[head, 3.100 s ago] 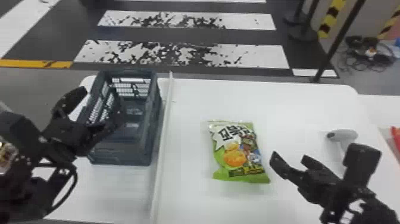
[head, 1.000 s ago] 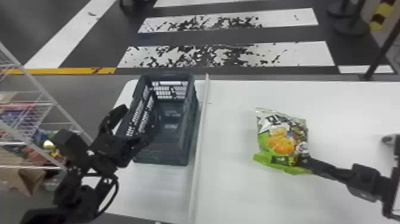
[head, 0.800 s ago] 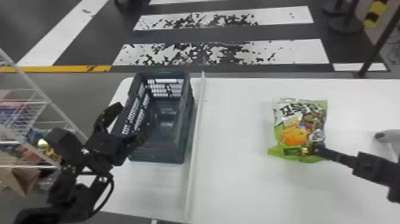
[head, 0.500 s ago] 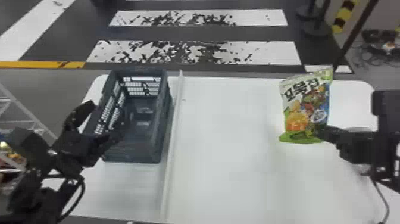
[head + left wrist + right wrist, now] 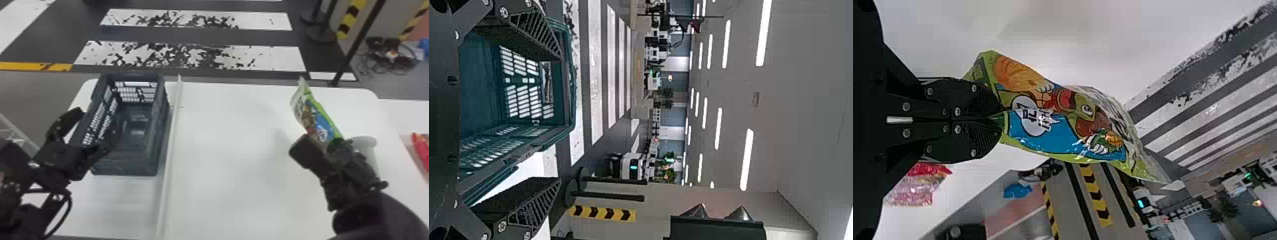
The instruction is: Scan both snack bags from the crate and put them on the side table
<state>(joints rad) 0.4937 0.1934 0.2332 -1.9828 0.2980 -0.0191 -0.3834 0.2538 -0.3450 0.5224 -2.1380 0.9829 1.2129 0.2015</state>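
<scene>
White desk (image 5: 237,178) fills the middle of the scene, with striped floor beyond its far edge, and over its right part the green snack bag (image 5: 320,119) is held up at a tilt. The bag's long axis runs out from the right claw (image 5: 995,120) toward the far side and a little left, its free end leading. The right claw's fingers are closed together on one end of the bag, and its arm is plainly the nearer one for the work. Just beside that claw, on its right, is the pale scanner (image 5: 365,145), partly hidden behind it

So the scanner lies across from the bag's free end, and a scan would probably need the bag turned or brought round; whether it has been scanned, I cannot tell. Farther right comes the side desk (image 5: 403,111) with a red packet (image 5: 422,151), likely the first bag. Well apart, on the left, the dark crate (image 5: 127,166) sits past a thin rail (image 5: 174,134), and the left claw (image 5: 560,119) is parked by it, fingers wide apart, gripping nothing
</scene>
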